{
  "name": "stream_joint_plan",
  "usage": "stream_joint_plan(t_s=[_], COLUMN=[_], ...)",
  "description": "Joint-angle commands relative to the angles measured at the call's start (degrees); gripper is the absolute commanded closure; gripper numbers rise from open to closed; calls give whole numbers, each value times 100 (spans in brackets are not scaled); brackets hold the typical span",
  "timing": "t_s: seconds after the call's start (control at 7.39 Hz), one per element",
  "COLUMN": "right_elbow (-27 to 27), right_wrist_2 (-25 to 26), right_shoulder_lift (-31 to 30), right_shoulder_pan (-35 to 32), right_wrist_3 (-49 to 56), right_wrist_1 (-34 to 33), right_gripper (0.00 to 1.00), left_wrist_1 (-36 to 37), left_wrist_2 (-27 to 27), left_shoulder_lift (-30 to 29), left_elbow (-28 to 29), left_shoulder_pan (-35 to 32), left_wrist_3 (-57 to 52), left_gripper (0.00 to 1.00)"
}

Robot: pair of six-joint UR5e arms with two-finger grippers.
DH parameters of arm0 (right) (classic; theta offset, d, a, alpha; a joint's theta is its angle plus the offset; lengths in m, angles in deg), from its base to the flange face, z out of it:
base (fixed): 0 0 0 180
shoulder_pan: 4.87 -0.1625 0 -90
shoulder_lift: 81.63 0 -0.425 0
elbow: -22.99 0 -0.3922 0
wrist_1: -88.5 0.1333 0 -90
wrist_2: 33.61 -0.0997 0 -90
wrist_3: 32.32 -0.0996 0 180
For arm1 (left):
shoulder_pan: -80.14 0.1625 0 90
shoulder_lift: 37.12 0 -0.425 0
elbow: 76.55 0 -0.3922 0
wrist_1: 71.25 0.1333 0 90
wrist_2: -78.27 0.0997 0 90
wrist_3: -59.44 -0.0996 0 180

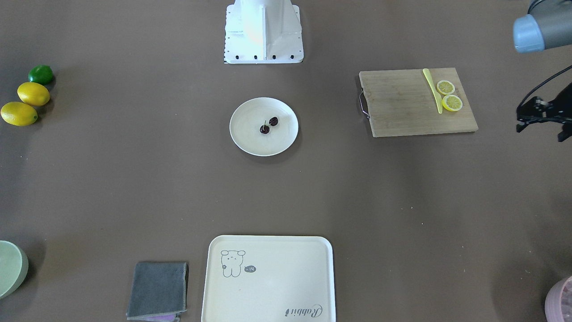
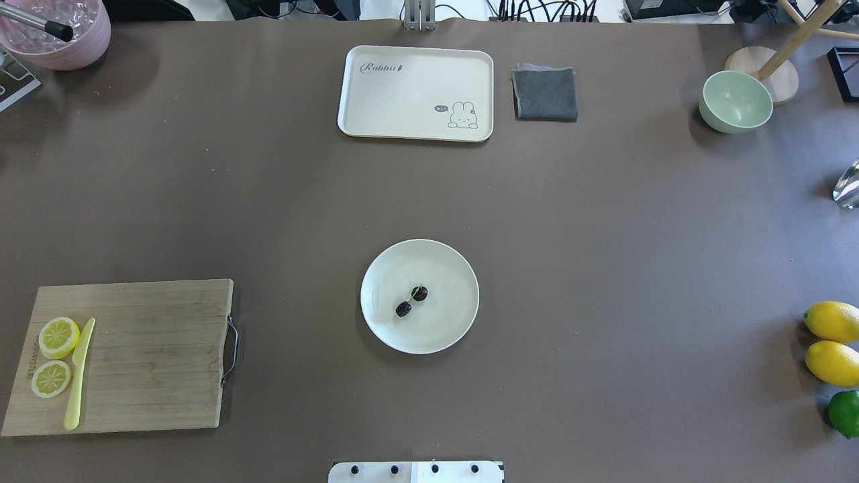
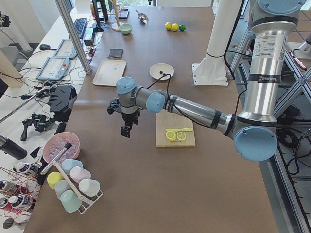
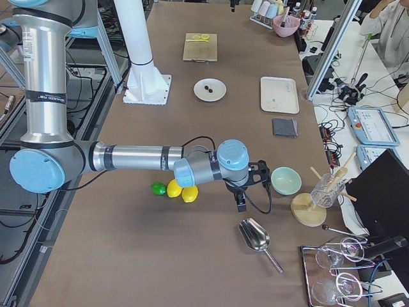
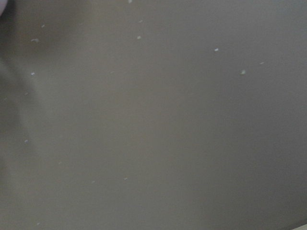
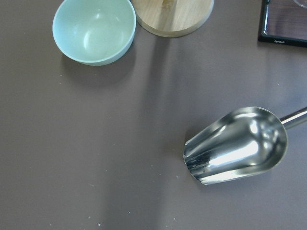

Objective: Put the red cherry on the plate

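The red cherry [image 1: 268, 125], a dark pair on a thin green stem, lies near the middle of the round cream-white plate [image 1: 250, 143]; the overhead view shows the cherry [image 2: 411, 301] on the plate [image 2: 443, 329] too. Nothing holds it. My left gripper [image 3: 126, 132] hangs over bare table far from the plate, beyond the cutting board, and shows only as a cropped black shape [image 1: 543, 115] at the front-facing view's right edge; it is open. My right gripper [image 4: 241, 203] hovers near the lemons, seen only from the side, open.
A cutting board [image 2: 134, 355] carries two lemon slices [image 2: 57, 337] and a yellow knife [image 2: 79, 376]. A rabbit tray [image 2: 416, 94], grey cloth [image 2: 545, 94] and green bowl [image 2: 735, 102] stand at the far edge. Lemons [image 2: 832, 342], a lime [image 2: 845, 412] and a steel scoop [image 6: 237, 146] lie at the right.
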Motion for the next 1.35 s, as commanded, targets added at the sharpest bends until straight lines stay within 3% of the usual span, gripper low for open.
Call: stream_joint_plan(t_s=[0.0, 0.27, 0.68, 0.81, 1.22], right_elbow=[81, 73, 72, 72, 72], right_wrist_2=[-204, -65, 180, 234, 314], right_shoulder_lift=[-421, -492, -432, -422, -379], right_shoulder_pan=[-530, -559, -410, -296, -112], right_wrist_3=[401, 411, 402, 385, 358], right_wrist_1=[11, 11, 2, -7, -7], right_gripper=[0, 0, 0, 0, 0], left_wrist_1=[64, 4, 55, 47, 29], left_wrist_2=[-920, -1093, -603, -18, 50], left_shoulder_lift=[11, 402, 538, 494, 546], left_elbow=[666, 757, 783, 749, 705], left_shoulder_pan=[-1012, -1113, -1157, -1157, -1175], left_wrist_3=[-328, -627, -1480, -1480, -1471], left_gripper=[3, 3, 3, 3, 2])
